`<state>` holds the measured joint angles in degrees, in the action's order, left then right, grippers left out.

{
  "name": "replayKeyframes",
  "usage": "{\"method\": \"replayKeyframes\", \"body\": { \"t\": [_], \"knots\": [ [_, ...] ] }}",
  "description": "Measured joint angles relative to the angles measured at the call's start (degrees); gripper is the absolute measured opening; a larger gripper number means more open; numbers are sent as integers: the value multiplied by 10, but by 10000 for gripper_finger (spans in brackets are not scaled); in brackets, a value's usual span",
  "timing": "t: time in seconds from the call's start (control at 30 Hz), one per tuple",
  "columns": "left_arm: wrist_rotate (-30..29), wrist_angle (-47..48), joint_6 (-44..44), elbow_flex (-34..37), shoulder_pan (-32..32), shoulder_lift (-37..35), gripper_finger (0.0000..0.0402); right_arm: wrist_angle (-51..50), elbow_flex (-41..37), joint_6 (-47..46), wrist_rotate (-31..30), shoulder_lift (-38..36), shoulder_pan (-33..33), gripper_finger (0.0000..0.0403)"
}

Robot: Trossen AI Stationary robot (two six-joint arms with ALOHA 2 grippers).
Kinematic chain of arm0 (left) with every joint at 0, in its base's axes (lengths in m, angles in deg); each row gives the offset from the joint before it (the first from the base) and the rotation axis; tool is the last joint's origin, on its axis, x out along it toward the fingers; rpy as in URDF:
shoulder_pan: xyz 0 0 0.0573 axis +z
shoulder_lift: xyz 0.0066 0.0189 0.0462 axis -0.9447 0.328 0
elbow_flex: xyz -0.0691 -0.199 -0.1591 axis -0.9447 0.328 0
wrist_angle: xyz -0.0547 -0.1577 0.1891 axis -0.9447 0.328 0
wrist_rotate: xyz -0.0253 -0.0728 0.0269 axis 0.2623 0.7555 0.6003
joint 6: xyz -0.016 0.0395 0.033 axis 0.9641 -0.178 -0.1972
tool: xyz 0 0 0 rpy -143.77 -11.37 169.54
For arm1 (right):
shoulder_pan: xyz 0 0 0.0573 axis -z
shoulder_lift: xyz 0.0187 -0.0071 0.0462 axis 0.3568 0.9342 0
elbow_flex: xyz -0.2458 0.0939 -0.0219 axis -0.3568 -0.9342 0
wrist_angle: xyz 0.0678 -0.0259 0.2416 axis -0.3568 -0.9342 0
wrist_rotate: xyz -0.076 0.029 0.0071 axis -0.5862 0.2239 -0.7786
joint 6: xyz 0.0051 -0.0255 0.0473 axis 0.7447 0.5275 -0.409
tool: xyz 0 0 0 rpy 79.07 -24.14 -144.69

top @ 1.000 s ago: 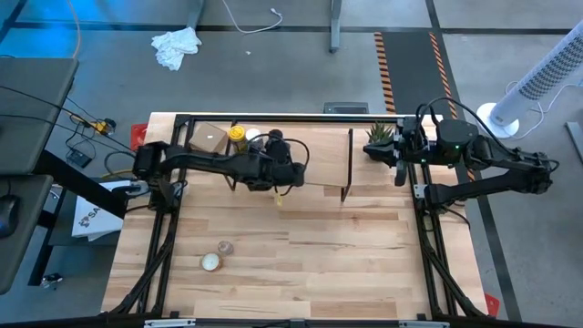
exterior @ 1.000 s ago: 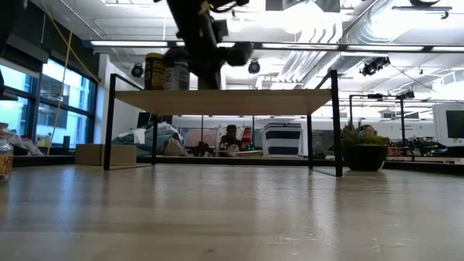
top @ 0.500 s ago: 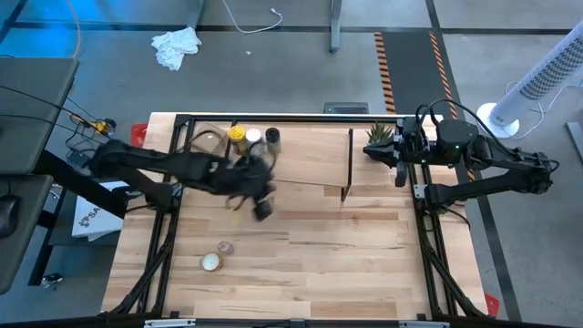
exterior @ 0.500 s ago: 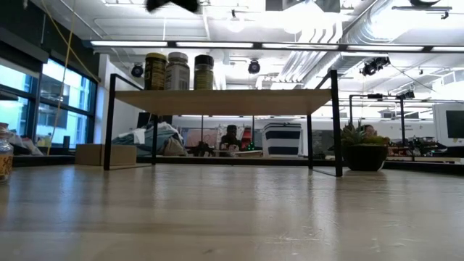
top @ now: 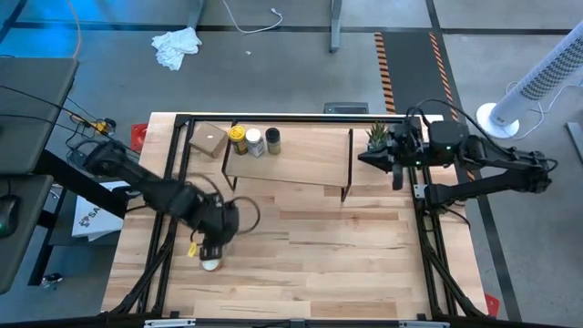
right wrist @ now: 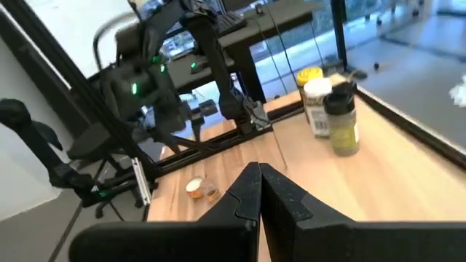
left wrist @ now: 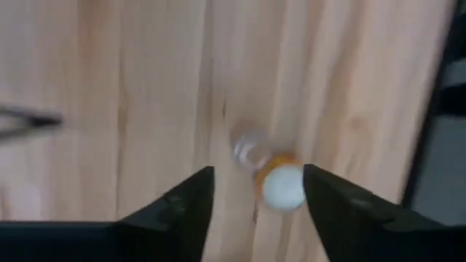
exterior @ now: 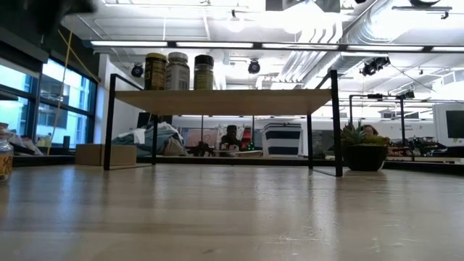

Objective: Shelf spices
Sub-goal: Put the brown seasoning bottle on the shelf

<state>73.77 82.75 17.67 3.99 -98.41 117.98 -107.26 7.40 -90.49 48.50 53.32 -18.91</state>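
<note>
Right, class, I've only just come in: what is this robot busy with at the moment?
It is putting spice jars on a shelf. Three jars, the yellow jar, the white-capped jar and the black-capped jar, stand in a row at one end of the shelf. The left gripper is open above two small jars on the table near its front left. The right gripper is shut, beside the potted plant.

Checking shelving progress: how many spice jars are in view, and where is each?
5. On the shelf, in a row: yellow jar, white-capped jar, black-capped jar. On the tabletop under the left gripper: a white-lidded jar and a small clear jar. None seems hidden.
</note>
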Motion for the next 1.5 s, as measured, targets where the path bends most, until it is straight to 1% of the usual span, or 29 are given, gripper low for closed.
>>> {"method": "replayKeyframes", "body": {
  "t": [0.13,0.23,0.37,0.5,0.57,0.63,0.73,0.8,0.87,1.0,1.17,1.3,1.37,1.5],
  "knots": [
    [18,-14,80,97,-55,-1,253,0,0,-32,3,24,-8,0],
    [43,-86,106,150,-92,-2,280,2,0,-58,4,47,-10,0],
    [23,-151,115,167,-128,-3,301,2,0,-90,6,74,-10,0],
    [-25,-181,114,167,-143,-9,311,3,0,-110,4,89,-10,0],
    [-42,-183,110,168,-143,-7,312,4,0,-116,4,93,-10,0],
    [-47,-183,96,176,-142,-5,312,3,0,-114,3,93,-10,0],
    [-67,-181,85,193,-132,-5,312,3,0,-103,-10,92,-10,0],
    [-70,-185,78,203,-121,-5,312,3,0,-91,-19,92,-10,0],
    [-63,-208,68,215,-111,-5,312,3,0,-80,-22,92,-10,0],
    [-26,-238,37,240,-98,-5,312,3,0,-57,-22,92,-10,0],
    [-21,-261,19,260,-87,-5,312,3,0,-43,-19,92,-10,0],
    [-1,-289,23,283,-77,-1,312,2,0,-31,-18,92,-10,0],
    [-1,-292,25,285,-76,5,312,2,0,-25,-17,92,-10,0],
    [-7,-331,7,285,-76,29,312,2,0,-20,-17,92,-10,0]
  ]
}}
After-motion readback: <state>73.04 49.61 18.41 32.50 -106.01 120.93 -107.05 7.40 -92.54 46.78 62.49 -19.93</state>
